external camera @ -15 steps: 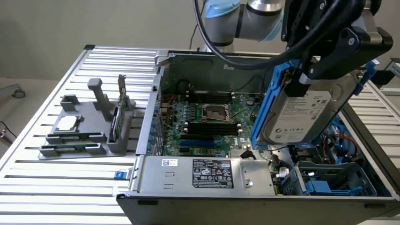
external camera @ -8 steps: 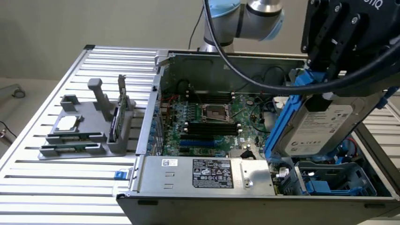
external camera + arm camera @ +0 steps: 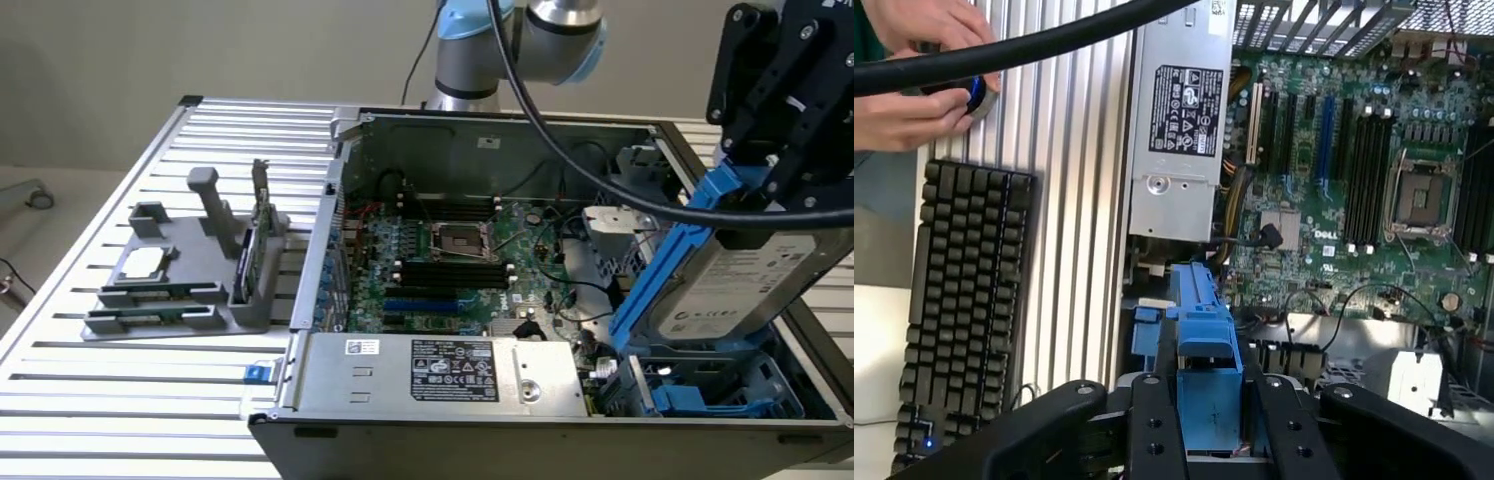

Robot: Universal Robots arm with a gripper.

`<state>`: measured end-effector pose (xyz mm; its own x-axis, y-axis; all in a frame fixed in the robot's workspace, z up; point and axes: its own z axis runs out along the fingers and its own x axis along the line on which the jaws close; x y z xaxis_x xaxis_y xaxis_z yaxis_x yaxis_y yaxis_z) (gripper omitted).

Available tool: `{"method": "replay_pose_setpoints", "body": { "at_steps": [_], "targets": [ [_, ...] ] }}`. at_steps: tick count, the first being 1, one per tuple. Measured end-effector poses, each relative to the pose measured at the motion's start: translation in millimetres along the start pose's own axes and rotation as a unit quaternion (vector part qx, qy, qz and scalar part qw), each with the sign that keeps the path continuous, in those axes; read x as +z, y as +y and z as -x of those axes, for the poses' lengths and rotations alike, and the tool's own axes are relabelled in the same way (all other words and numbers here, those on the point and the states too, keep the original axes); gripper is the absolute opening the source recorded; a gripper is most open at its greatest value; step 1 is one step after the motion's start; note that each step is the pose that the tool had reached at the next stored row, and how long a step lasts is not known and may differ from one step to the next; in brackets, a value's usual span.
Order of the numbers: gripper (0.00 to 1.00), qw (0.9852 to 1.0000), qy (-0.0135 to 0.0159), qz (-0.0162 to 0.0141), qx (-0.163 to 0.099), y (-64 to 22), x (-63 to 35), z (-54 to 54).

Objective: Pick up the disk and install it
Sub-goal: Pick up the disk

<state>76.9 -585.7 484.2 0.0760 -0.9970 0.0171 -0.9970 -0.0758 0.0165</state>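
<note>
The disk (image 3: pixel 741 285), a silver-grey drive with a white label and bright blue side rails, hangs tilted above the blue drive bay (image 3: pixel 707 395) at the front corner of the open computer case, on the exterior view's right. My gripper (image 3: pixel 763 185) is shut on the disk's upper end. In the wrist view the black fingers (image 3: pixel 1154 430) clamp the disk's blue rail (image 3: pixel 1206 350) from both sides, and the bay's blue parts (image 3: pixel 1146 335) lie just beyond it.
The case holds the motherboard (image 3: pixel 454 265) and a grey power supply (image 3: pixel 434 370) beside the bay. A thick black cable (image 3: pixel 587 160) hangs across it. A grey parts holder (image 3: pixel 187 280) stands at the exterior view's left. A keyboard (image 3: pixel 959 300) and a person's hands (image 3: pixel 914 90) are nearby.
</note>
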Motion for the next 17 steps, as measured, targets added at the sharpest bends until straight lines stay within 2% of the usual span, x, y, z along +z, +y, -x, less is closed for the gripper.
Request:
{"method": "replay_pose_setpoints", "body": {
  "at_steps": [13, 17],
  "targets": [
    [0.33, 1.0000, 0.0000, 0.0001, 0.004, -25.1, 11.9, -9.4],
    [0.33, 1.0000, 0.0000, 0.0001, 0.005, -27.2, 19.0, -9.4]
  ]
}}
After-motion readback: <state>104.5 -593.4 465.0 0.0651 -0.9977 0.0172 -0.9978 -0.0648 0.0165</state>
